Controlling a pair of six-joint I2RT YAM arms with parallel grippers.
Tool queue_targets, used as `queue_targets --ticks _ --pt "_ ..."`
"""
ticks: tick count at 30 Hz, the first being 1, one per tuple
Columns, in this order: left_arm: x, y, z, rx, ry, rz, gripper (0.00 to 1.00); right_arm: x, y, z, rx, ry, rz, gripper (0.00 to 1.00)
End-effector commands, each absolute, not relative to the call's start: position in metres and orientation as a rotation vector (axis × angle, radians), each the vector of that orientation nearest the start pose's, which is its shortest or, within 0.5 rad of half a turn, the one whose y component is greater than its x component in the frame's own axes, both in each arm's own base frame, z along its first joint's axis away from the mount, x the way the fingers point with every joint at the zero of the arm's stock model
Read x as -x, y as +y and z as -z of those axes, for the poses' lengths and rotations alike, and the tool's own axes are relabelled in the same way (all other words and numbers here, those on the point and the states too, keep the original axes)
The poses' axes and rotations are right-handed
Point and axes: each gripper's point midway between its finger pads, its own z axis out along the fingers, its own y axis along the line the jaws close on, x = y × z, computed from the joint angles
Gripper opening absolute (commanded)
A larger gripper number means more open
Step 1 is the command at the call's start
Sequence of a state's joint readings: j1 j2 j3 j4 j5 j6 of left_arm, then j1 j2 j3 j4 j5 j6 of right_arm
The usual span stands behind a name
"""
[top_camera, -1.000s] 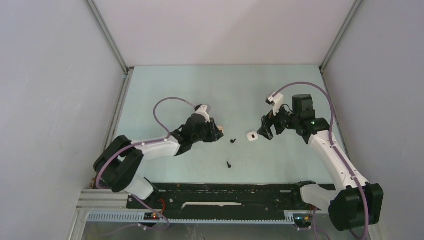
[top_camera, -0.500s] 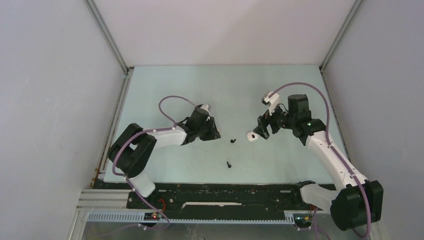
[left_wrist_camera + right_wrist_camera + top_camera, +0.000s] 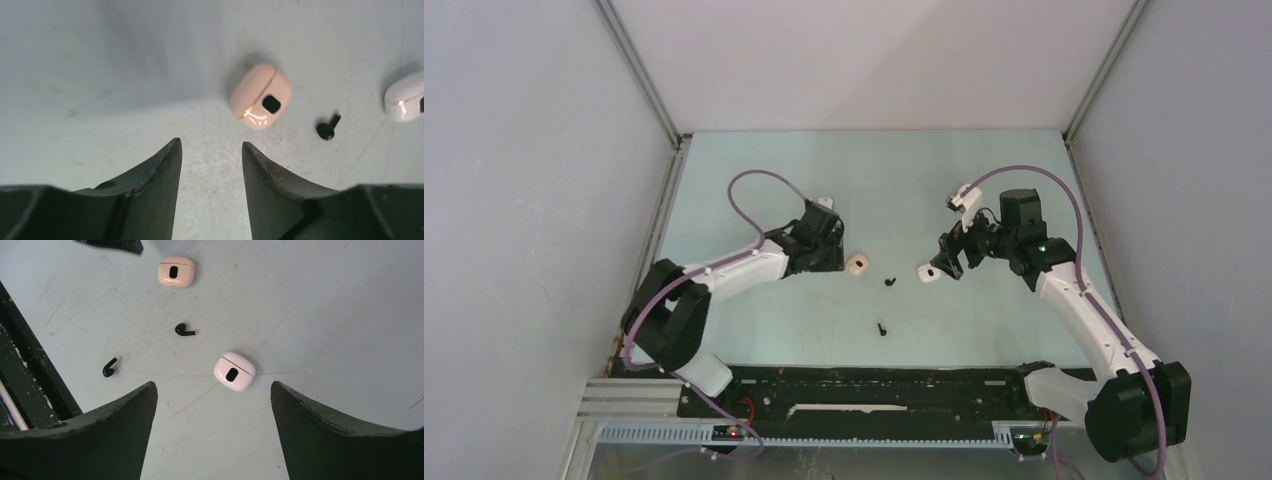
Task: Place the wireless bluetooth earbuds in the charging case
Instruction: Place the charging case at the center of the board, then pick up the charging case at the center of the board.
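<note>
Two black earbuds lie loose on the pale green table: one (image 3: 890, 282) (image 3: 185, 330) (image 3: 327, 127) between the two cases, the other (image 3: 882, 328) (image 3: 109, 367) nearer the front. A peach charging case (image 3: 857, 264) (image 3: 261, 96) (image 3: 176, 271) lies closed just ahead of my left gripper (image 3: 834, 252) (image 3: 211, 145), which is open with nothing between its fingers. A white charging case (image 3: 927, 271) (image 3: 234, 371) (image 3: 406, 97), also closed, lies in front of my right gripper (image 3: 946, 264) (image 3: 214, 385). That gripper hangs wide open above it and holds nothing.
A black rail (image 3: 874, 390) (image 3: 25, 365) runs along the table's near edge, close to the front earbud. Grey enclosure walls with metal posts (image 3: 669, 200) bound the table on the left, right and back.
My left gripper has opened and drawn back to the left, leaving the peach case on the table. The right gripper shifted slightly and stays open by the white case.
</note>
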State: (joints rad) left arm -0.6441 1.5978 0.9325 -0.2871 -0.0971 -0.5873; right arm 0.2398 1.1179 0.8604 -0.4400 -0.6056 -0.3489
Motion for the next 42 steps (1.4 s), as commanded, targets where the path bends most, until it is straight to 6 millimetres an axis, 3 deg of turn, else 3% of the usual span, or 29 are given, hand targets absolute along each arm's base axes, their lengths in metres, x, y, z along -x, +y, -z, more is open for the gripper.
queue_targets --ticks 1,6,12,15,24,31,35,42 --pt "-0.338 -0.186 -0.118 0.015 2.365 0.142 0.54 -0.274 0.160 -0.183 0.957 1.925 -0.618 0.86" --pt "-0.394 -0.190 -0.151 0.052 2.262 0.101 0.57 -0.273 0.159 -0.186 0.956 1.917 -0.611 0.86" --pt "-0.447 -0.190 -0.146 0.073 2.259 0.031 0.60 -0.273 0.156 -0.189 0.945 1.914 -0.602 0.87" --pt "-0.463 -0.191 -0.132 0.093 2.288 0.069 0.61 -0.273 0.155 -0.188 0.946 1.916 -0.601 0.87" --pt "-0.478 -0.194 -0.090 0.011 2.386 0.063 0.63 -0.272 0.156 -0.182 0.954 1.936 -0.621 0.87" --pt "-0.497 -0.194 -0.074 0.039 2.450 0.176 0.63 -0.271 0.154 -0.181 0.948 1.944 -0.629 0.87" --pt "-0.498 -0.195 -0.068 0.057 2.487 0.237 0.62 -0.272 0.153 -0.180 0.943 1.950 -0.631 0.87" --pt "-0.492 -0.190 -0.052 0.049 2.565 0.198 0.62 -0.271 0.152 -0.178 0.942 1.958 -0.637 0.87"
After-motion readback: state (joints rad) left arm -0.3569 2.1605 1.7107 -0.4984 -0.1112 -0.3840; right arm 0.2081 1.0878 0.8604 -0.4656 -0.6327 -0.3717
